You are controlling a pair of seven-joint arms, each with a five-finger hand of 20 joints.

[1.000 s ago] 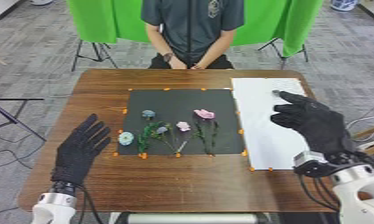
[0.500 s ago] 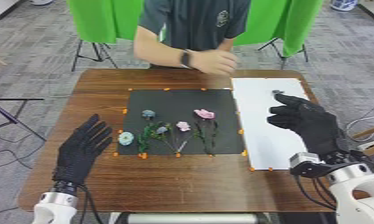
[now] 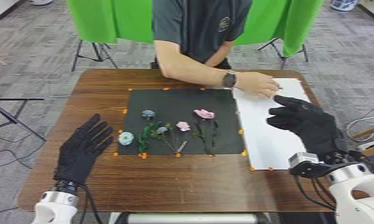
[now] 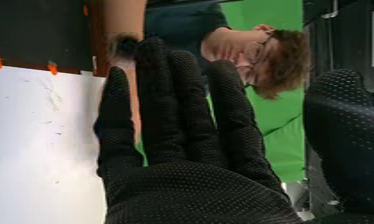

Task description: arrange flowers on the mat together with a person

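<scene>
My right hand (image 3: 303, 122) is over the white sheet (image 3: 270, 142), fingers extended toward the person's hand (image 3: 256, 84), which is at the sheet's far end where a small flower head was. In the right wrist view my right hand (image 4: 197, 187) has straight fingers and the thumb held apart, with nothing held. My left hand (image 3: 83, 150) hovers open at the left of the black mat (image 3: 170, 102). On the mat lie a pink flower (image 3: 204, 114), a light pink flower (image 3: 183, 126), a blue flower (image 3: 148, 114) and a pale blue flower (image 3: 126, 138), with green stems among them.
Orange pieces (image 3: 143, 155) line the edges of the mat and sheet. The person's forearm crosses the table's (image 3: 192, 185) far right part, beyond the mat. Black tripod legs and cables stand beside the table on both sides.
The person's arm has swung from the table's far edge across to the white sheet's far end. My right hand has shifted slightly; my left hand and the flowers on the mat have stayed put.
</scene>
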